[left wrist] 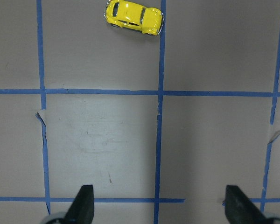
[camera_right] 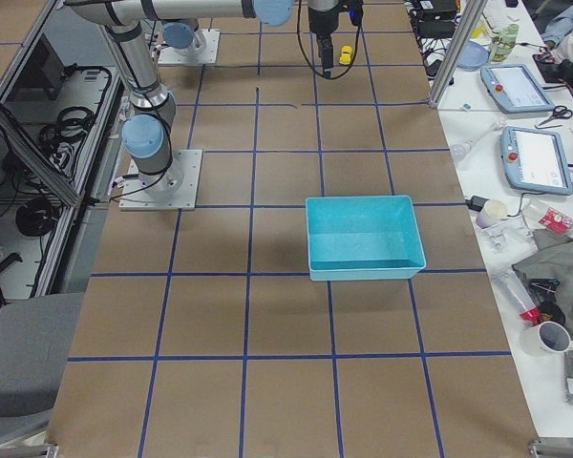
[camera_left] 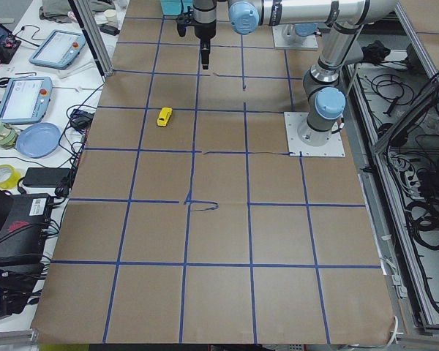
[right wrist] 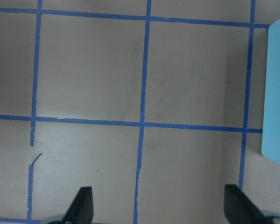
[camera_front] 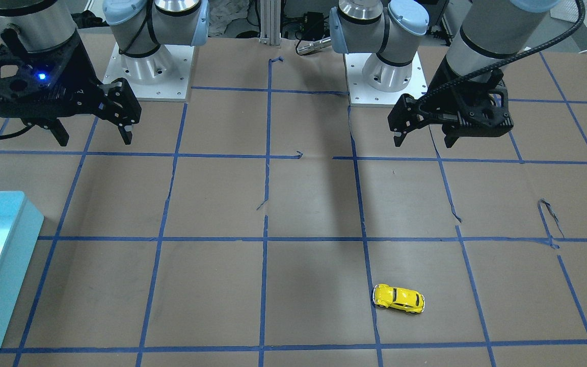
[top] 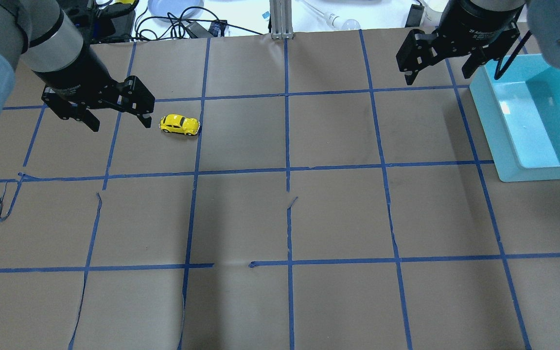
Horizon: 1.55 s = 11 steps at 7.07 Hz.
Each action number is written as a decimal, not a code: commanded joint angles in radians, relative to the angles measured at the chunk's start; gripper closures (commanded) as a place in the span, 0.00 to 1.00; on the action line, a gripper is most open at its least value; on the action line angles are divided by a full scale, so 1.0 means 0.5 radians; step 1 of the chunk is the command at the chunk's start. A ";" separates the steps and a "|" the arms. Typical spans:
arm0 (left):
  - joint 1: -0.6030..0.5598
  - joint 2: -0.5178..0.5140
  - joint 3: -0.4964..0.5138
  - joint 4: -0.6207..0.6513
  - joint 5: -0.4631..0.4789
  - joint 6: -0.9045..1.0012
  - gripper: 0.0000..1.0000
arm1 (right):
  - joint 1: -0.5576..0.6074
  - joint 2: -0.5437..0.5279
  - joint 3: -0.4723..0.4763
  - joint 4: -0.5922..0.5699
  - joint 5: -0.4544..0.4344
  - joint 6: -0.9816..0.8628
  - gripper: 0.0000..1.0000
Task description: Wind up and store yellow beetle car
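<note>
Item: yellow beetle car point(top: 179, 125) stood on its wheels on the bench's L half, toward the operators' edge, touching a tape line. L gripper point(top: 121, 125) hung above the surface, fingers spread, nothing held. In the wrist view the car sat fwd of the fingertips, not between them, no contact. R gripper point(top: 438, 78) likewise spread and empty, over the R end by the teal bin point(top: 552, 173). Surface: brown paper point(top: 338, 214) w/ blue tape point(top: 287, 146) grid, lifted in spots. Past the operators' edge: cables point(top: 163, 22), blue plate point(top: 173, 7), tablets point(camera_left: 23, 99).
</note>
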 commanded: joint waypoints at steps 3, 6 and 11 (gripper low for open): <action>0.009 -0.025 0.002 0.025 0.005 -0.027 0.00 | -0.002 0.000 0.000 0.004 -0.002 -0.001 0.00; 0.015 -0.092 -0.007 0.159 0.008 -0.545 0.00 | -0.002 0.000 0.000 0.001 0.001 -0.001 0.00; 0.061 -0.301 -0.047 0.745 0.014 -1.523 0.00 | -0.002 0.000 0.000 0.001 0.004 -0.001 0.00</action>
